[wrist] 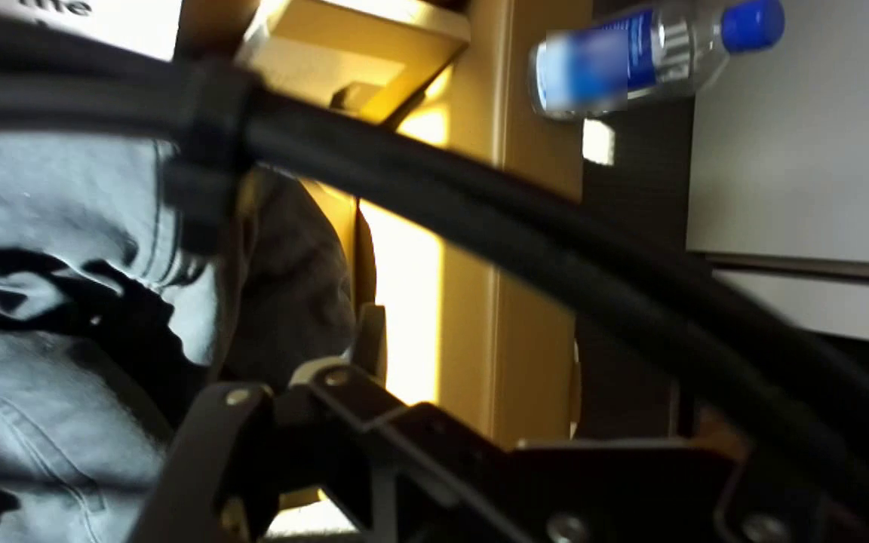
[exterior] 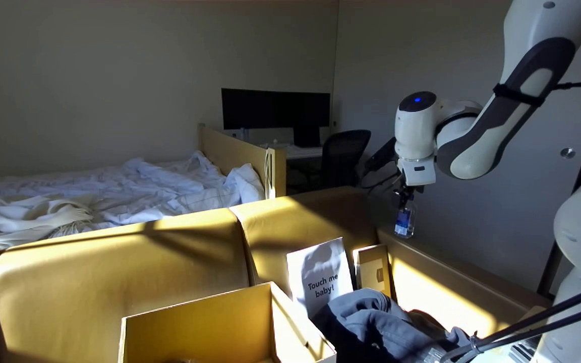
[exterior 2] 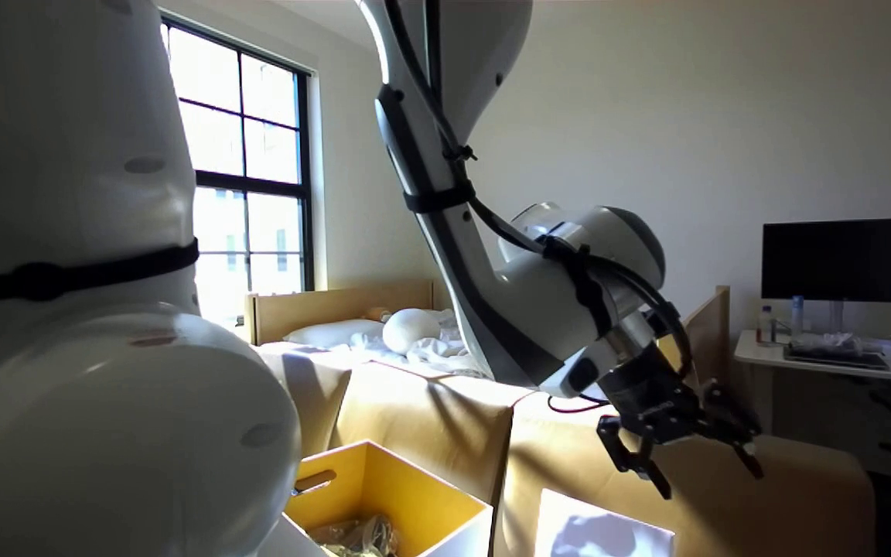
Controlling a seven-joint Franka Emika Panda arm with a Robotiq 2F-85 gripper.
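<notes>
In an exterior view I record the gripper (exterior 2: 706,470) with its fingers spread well apart and nothing between them, in front of the tan sofa (exterior 2: 445,429). Only this view gives me the window (exterior 2: 271,147) and the jumbled contents (exterior 2: 364,535) of the open-topped box (exterior 2: 414,503), which are hard to identify; the box is partly covered by a white link (exterior 2: 144,433) of the arm and cut off below. In an exterior view the plastic bottle (exterior: 404,222) is upright by the sofa's armrest (exterior: 447,287), directly under the gripper as seen from here; its top is lost against the dark fingers, and contact cannot be confirmed. Only here can I read the whole white sign (exterior: 321,275), "Touch me baby!", beside a small cardboard box (exterior: 372,269) and behind a dark blue garment (exterior: 366,322). The wrist view alone shows the bottle's blue cap (wrist: 753,24) distinctly. The label print is blurred, black cables (wrist: 419,151) hide part of the garment, and the fingertips are indistinct.
</notes>
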